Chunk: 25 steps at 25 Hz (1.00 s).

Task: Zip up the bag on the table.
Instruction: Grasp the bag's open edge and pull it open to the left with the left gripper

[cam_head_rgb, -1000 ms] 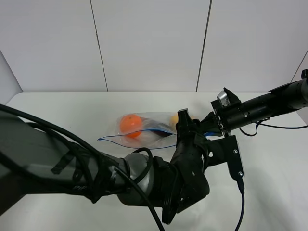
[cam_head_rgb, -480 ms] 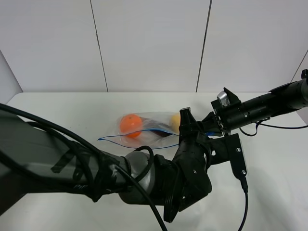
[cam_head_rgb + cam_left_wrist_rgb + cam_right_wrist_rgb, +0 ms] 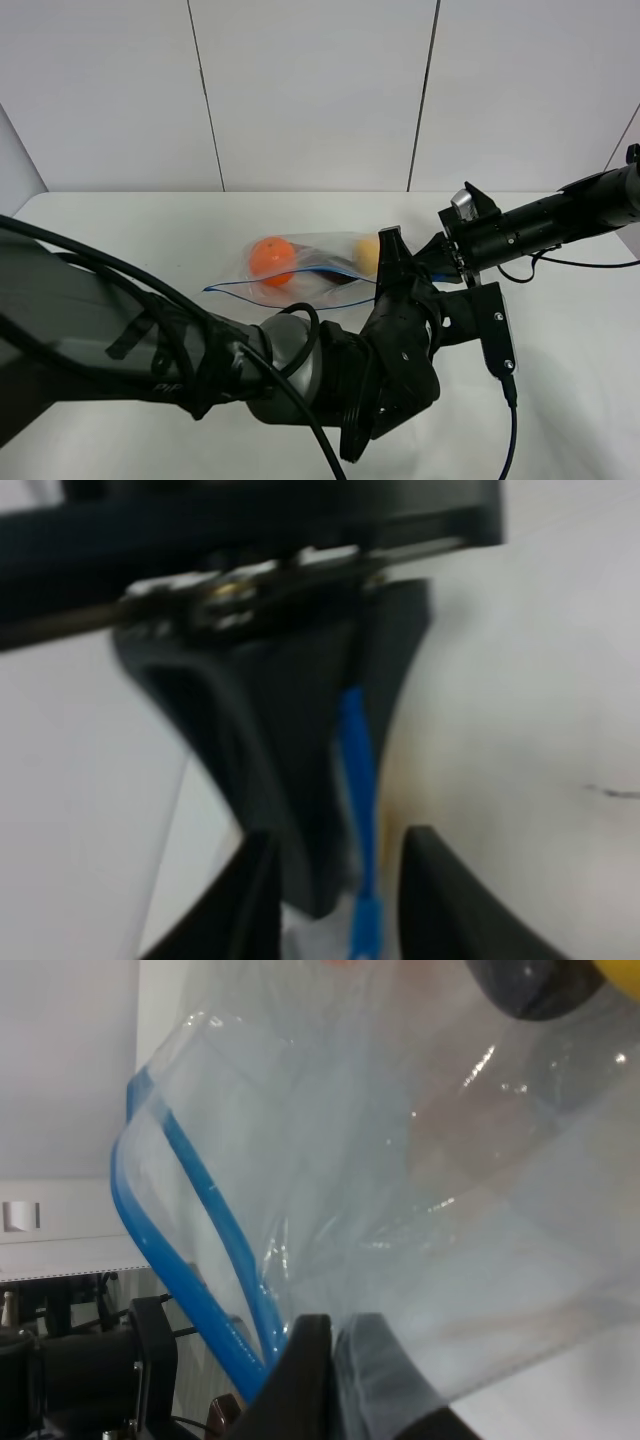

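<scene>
Left arm: fills the foreground of the high view, reaching across the middle so that its hand (image 3: pixel 338 855) sits at the right-hand end of the bag (image 3: pixel 305 285). In the wrist view its two fingers (image 3: pixel 440 890) stand a little apart with the blue zipper strip (image 3: pixel 357 770) running up between them. The picture is blurred, and contact with the strip cannot be told. A black cable (image 3: pixel 505 420) trails from the wrist mount down towards the near edge of the bench (image 3: pixel 120 230).

Right arm: comes in low and nearly level from the right edge of the high view, its hand (image 3: pixel 335 1335) pointing at the same end of the bag. The fingers are pinched together on clear plastic just beside the zipper strip, so this hand holds the bag. The two hands face each other, very close (the left wrist view shows the right hand head-on, strip running into it).

Bag: lies on the bench near the middle, zipper edge towards the near side. At the held end the two blue tracks are parted, making an open loop.

Contents, seen through the plastic: an orange fruit (image 3: pixel 271 257) at the left end, a yellow fruit (image 3: pixel 367 255) at the right end beside the left hand, and a dark purple fruit (image 3: pixel 530 985) next to the yellow one.
</scene>
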### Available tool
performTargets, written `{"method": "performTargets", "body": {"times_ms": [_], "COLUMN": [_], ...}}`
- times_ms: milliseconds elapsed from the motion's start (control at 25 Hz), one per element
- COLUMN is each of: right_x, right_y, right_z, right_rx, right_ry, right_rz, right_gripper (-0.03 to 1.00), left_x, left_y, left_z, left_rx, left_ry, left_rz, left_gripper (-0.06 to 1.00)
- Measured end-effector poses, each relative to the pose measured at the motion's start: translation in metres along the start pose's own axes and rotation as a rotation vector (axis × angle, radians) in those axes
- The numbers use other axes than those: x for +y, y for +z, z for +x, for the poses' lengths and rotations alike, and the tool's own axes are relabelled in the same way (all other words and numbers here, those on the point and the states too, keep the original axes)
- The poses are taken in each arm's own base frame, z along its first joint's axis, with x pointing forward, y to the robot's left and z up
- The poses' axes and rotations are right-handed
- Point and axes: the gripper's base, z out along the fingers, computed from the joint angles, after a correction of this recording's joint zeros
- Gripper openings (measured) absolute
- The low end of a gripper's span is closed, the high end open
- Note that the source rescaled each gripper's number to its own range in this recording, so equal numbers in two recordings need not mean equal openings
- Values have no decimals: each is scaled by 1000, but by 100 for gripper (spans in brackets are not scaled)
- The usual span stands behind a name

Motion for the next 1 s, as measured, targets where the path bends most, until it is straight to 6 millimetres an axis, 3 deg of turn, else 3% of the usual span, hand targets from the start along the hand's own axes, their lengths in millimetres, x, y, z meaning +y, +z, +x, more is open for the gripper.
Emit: {"method": "performTargets", "body": {"times_ms": [240,1000], "right_x": [0,0], "right_y": [0,0], "right_z": [0,0], "right_rx": [0,-1], "right_ry": [0,1], "right_rz": [0,-1], "right_gripper": [3,3], "left_x": [-4,4], "left_y": [0,6], "left_z": [-2,5], "left_rx": [-23,6], "left_ry": [26,12], "left_rz": [38,15], "left_gripper": [20,20]}}
